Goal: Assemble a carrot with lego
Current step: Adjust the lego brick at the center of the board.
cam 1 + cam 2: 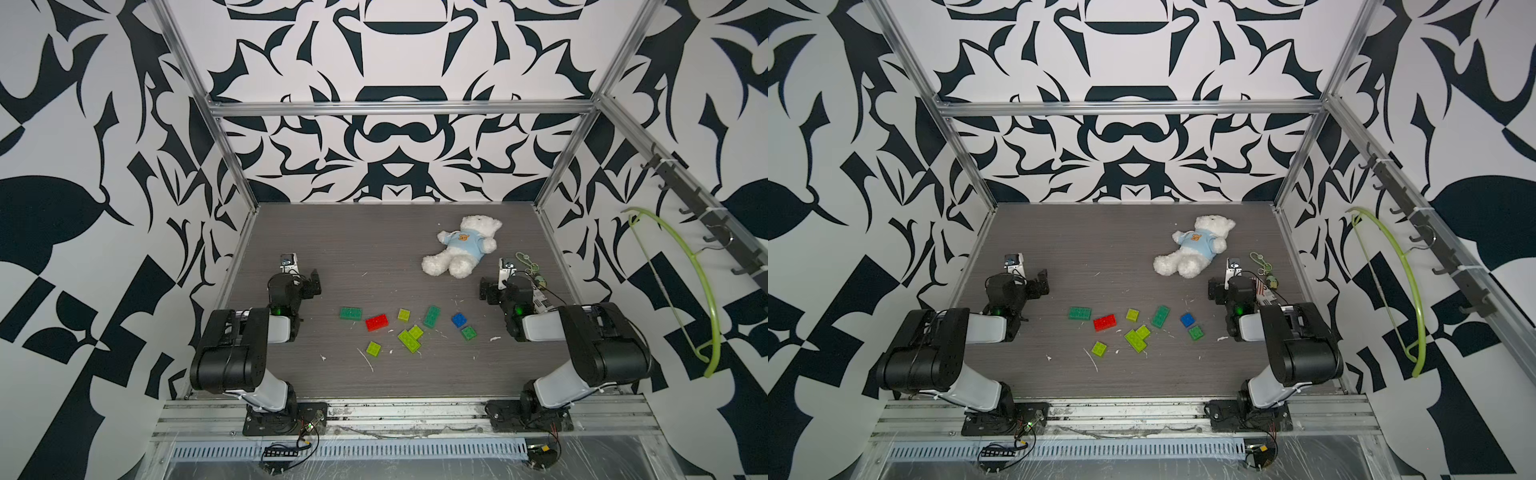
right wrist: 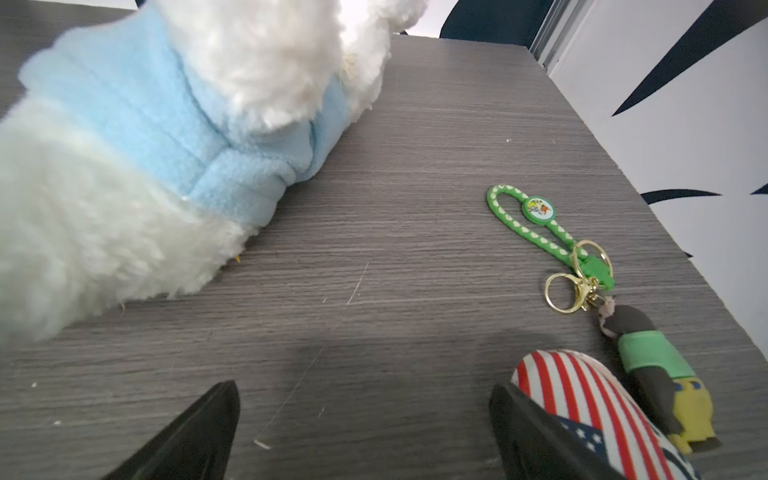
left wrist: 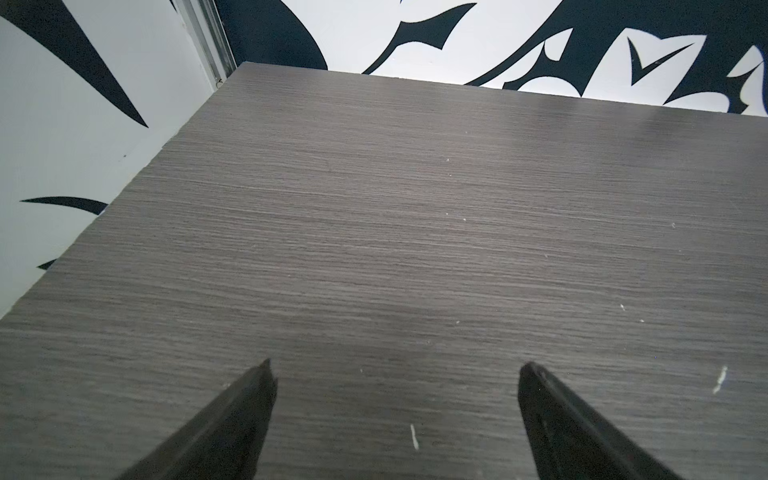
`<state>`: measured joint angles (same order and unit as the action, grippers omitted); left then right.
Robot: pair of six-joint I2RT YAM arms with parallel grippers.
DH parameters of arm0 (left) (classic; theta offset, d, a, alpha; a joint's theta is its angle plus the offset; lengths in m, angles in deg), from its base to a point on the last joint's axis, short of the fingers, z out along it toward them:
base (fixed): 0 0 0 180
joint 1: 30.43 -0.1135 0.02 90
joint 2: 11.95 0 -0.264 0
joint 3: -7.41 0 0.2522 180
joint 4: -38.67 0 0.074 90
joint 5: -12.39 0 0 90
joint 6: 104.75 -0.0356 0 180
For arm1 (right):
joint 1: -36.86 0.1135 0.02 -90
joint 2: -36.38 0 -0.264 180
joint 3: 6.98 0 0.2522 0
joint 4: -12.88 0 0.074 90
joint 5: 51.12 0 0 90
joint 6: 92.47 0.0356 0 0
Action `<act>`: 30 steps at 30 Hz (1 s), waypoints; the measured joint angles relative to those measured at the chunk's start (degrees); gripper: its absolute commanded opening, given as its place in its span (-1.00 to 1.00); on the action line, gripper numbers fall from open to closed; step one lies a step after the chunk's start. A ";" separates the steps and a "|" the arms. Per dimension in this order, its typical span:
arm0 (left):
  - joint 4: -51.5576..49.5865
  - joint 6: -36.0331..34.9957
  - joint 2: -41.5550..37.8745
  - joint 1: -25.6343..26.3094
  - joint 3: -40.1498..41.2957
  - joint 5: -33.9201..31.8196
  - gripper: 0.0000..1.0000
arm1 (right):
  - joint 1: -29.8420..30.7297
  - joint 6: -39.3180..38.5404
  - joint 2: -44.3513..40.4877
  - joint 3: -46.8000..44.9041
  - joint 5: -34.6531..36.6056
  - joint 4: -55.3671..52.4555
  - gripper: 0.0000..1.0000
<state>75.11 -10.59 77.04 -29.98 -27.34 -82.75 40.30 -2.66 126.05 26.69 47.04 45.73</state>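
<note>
Top view: lego (image 1: 409, 340) scattered, apparently unjoined | left claw (image 3: 397, 368) released | right claw (image 2: 365, 386) released

Black-and-white patterned walls (image 1: 395, 54) enclose a grey wood-grain tabletop (image 1: 365, 245) inside an aluminium frame (image 1: 399, 109); on the right wall, a hook rail (image 1: 702, 210) carries a lime-green hanger (image 1: 715, 316).
</note>
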 measured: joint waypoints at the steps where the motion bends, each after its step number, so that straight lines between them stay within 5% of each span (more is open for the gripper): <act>1: 0.00 -0.11 0.00 0.04 0.00 -0.02 0.99 | 0.00 0.00 0.00 0.00 0.00 0.00 0.99; 23: -0.15 -0.11 -0.17 0.22 0.00 -0.39 0.98 | 0.02 0.00 -0.07 0.02 0.20 -0.04 0.99; 30: -22.01 7.02 -15.76 0.31 -8.33 -6.16 0.98 | 0.33 4.24 -13.99 5.49 7.08 -16.44 0.95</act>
<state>53.10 -3.57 61.28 -29.67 -35.67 -88.92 40.63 1.58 112.06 32.17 54.12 29.30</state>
